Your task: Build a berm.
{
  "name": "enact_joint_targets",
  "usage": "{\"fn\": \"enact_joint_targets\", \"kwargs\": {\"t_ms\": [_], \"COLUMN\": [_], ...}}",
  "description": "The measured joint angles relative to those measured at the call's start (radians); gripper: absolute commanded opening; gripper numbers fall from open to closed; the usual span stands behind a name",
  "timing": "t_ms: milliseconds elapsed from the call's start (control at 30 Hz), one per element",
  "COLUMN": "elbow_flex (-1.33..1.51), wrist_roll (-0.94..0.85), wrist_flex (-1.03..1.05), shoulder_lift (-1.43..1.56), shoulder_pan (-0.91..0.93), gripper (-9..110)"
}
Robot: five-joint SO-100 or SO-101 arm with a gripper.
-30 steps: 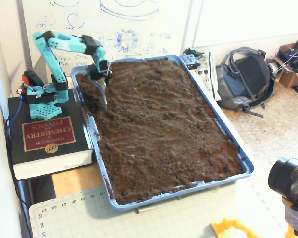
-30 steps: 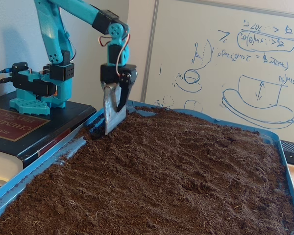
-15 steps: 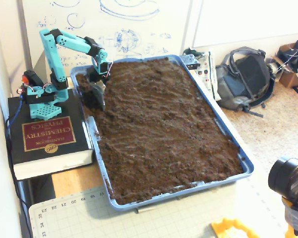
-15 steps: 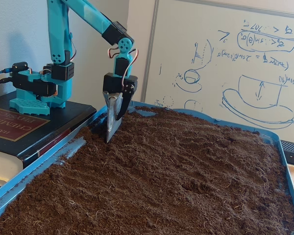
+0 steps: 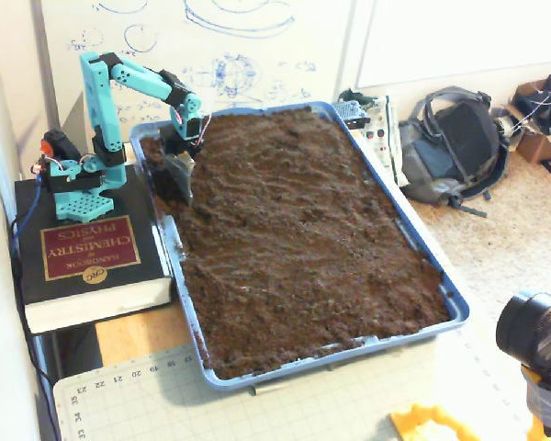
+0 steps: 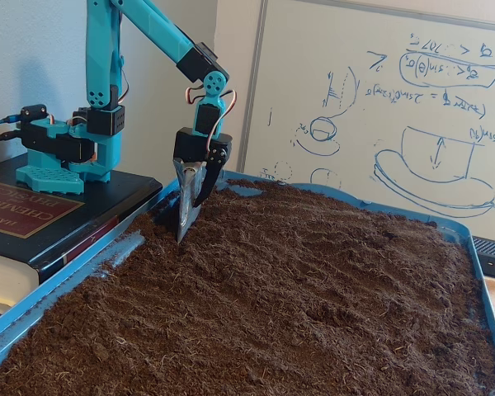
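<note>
Arm (image 6: 148, 33) reaches steeply down, narrow-gapped fingers (image 6: 184, 216) and metal blade (image 6: 184, 206) touching soil (image 5: 303, 220) near the tray's corner.

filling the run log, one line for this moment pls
hand: blade tip in soil near tray's corner by the arm | berm: none yet | soil roughly level

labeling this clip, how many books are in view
1: a thick black book with a maroon cover label lies flat left of the blue soil tray in both fixed views, under the arm's base. None else visible.
</note>
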Motion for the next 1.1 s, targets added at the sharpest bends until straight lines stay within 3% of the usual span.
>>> {"fn": "enact_joint_targets", "kwargs": {"t_ms": [467,1100], "elbow_flex": [-0.153,-0.273], "wrist_roll": [0.0,0.0], "wrist_flex": [-0.1,-0.104], "shoulder_lift": [-0.216,-0.244], "shoulder_pan": [0.0,0.097], "gripper": [0,0]}}
